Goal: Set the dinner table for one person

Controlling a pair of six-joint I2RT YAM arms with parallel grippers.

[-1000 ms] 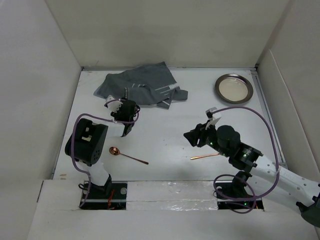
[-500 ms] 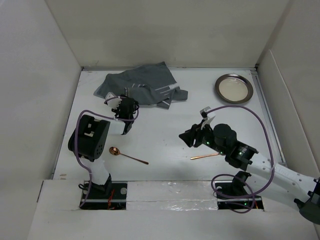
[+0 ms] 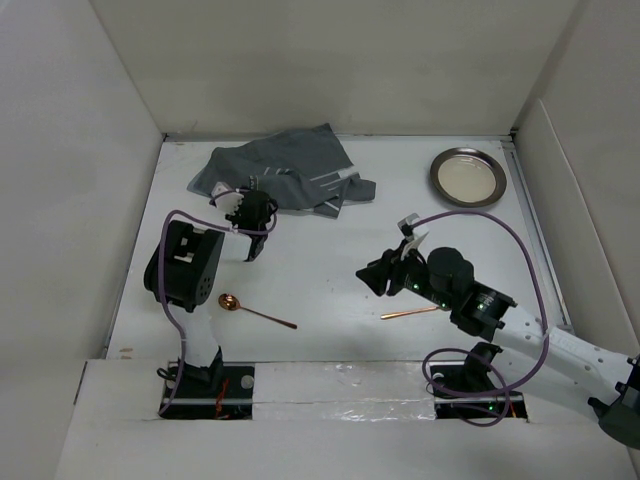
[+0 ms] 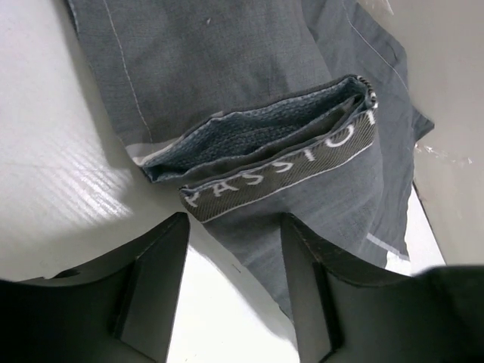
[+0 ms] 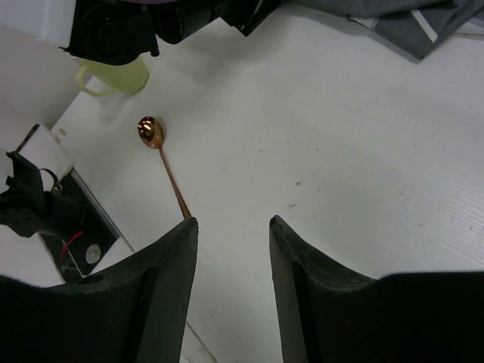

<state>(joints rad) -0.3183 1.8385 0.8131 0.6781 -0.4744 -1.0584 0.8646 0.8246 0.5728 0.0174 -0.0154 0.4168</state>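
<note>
Two ways to botch this, judging by the left pincer [image 4: 234, 227]: spread wide, gripping nothing, aimed at the crumpled placemat [image 4: 249, 91] at twelve o'clock
— Botch how?
— Could nip only the top layer at that folded, lettered hem and drag up a bunch instead of a flat sheet. Could also shove the whole heap along the bench [image 3: 330, 260] rather than lift it. Cannot tell from the wrist view whether touching cloth or hovering over it
— And on the other side?
— Right pincer [image 5: 232, 223] likewise spread and holding nothing, up off the bench. Worth watching the right forearm [image 3: 480, 305], though: crosses over one end of a copper utensil [image 3: 408, 313], so might sweep it askew on any swing. Same for the pale yellow cup [image 5: 113, 76] tucked by the left arm [image 3: 185, 270] in the right wrist view; hidden from above, easy to clip blind
— And the bench, relative to each?
— Directly under both. Seen from above: bare white stretch from three to five o'clock of the left pincer, spoon [image 3: 258, 312] at six; for the right, open surface at nine through twelve, plate [image 3: 467, 177] far off between one and two, by the back corner. Plenty of room mid-bench to spread the placemat, going by that
</note>
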